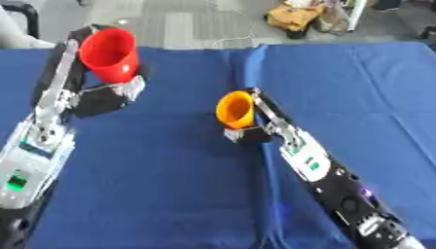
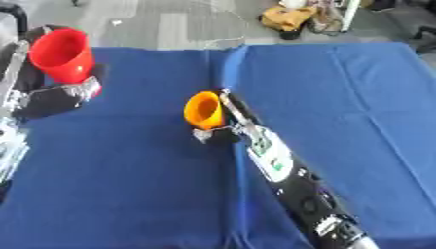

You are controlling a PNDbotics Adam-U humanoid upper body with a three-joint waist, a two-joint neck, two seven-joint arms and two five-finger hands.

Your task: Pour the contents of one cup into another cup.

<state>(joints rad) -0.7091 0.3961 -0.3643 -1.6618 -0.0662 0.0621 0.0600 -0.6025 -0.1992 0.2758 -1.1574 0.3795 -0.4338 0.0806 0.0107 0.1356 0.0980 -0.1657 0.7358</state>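
Observation:
A red cup (image 1: 111,52) is held up at the far left, its mouth tipped toward me, with my left hand (image 1: 100,95) curled round its lower part. An orange cup (image 1: 235,110) is held just above the middle of the blue cloth (image 1: 170,175), tilted with its mouth facing left. My right hand (image 1: 255,127) is wrapped around the orange cup from the right, thumb under it. Nothing can be seen inside either cup.
A raised fold (image 1: 247,63) in the blue cloth runs from the far edge toward the orange cup. Beyond the table, on the grey floor, lies a yellow and black bundle (image 1: 295,18). Bare cloth spreads to the right of my right arm.

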